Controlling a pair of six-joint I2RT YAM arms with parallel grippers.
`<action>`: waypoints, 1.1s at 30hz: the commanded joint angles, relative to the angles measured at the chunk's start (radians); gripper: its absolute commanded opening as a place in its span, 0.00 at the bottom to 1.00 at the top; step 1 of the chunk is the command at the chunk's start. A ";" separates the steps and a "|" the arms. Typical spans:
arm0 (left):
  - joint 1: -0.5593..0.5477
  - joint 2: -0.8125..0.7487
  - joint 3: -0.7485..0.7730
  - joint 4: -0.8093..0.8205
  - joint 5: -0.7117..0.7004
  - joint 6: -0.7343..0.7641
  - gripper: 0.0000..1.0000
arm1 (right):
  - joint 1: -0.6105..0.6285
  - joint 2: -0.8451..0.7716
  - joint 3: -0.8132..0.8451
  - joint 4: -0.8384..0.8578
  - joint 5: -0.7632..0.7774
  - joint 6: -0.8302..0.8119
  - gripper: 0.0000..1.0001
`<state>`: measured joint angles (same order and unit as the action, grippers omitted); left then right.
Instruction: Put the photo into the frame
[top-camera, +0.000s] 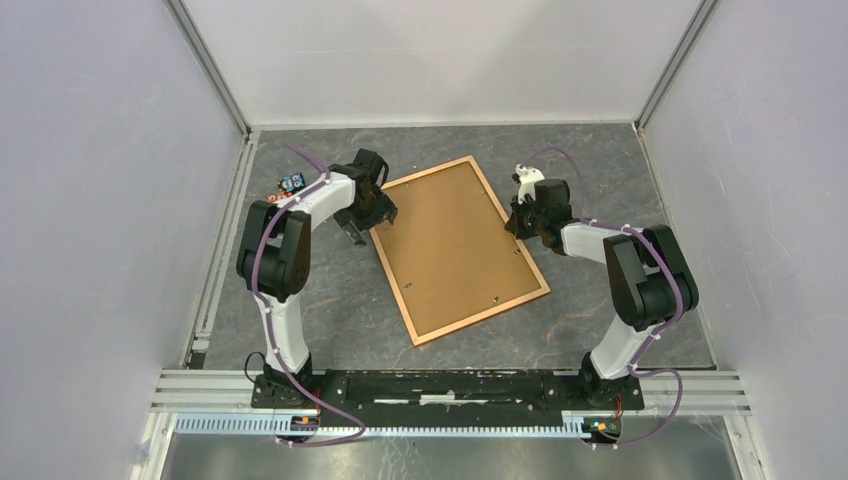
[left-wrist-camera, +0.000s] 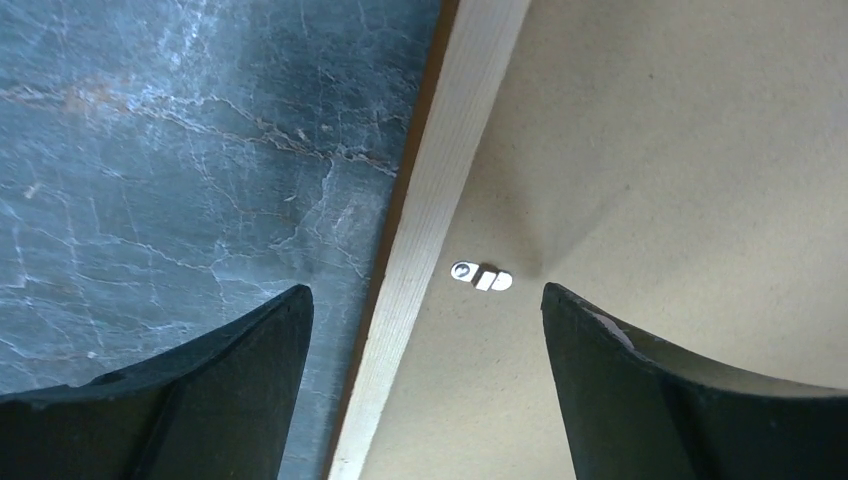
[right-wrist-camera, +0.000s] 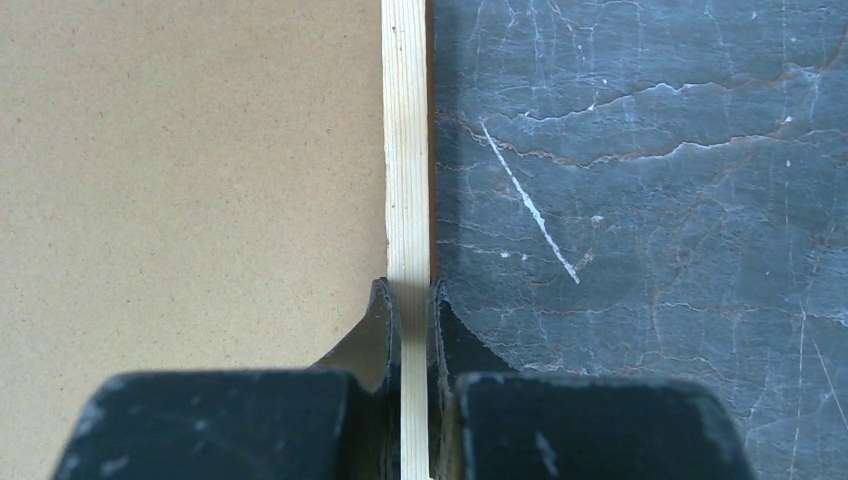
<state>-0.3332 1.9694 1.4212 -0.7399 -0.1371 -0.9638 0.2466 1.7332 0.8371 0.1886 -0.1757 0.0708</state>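
- The frame lies back-up and skewed on the table; the photo is partly in view.
- The right gripper is clamped on the frame's right rail, probably to steady it.
- The left gripper gapes astride the left rail beside a clip, likely to turn it.

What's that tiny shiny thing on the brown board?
The big wooden frame lies back-up on the grey marbled table. Just inside its pale rail, between the left gripper's open fingers, sits a tiny silver tab: shiny metal, unlike the dull brown board around it.
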 joint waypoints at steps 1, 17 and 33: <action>-0.004 0.027 0.065 -0.088 -0.020 -0.195 0.89 | -0.004 0.006 -0.007 -0.012 -0.022 0.019 0.00; -0.014 0.110 0.140 -0.201 -0.066 -0.266 0.87 | -0.003 0.006 -0.010 -0.003 -0.034 0.023 0.00; -0.011 0.119 0.086 -0.242 -0.066 -0.322 0.81 | -0.004 0.006 -0.012 -0.002 -0.041 0.024 0.00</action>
<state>-0.3454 2.0556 1.5387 -0.9306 -0.1753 -1.2282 0.2455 1.7336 0.8368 0.1902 -0.1852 0.0738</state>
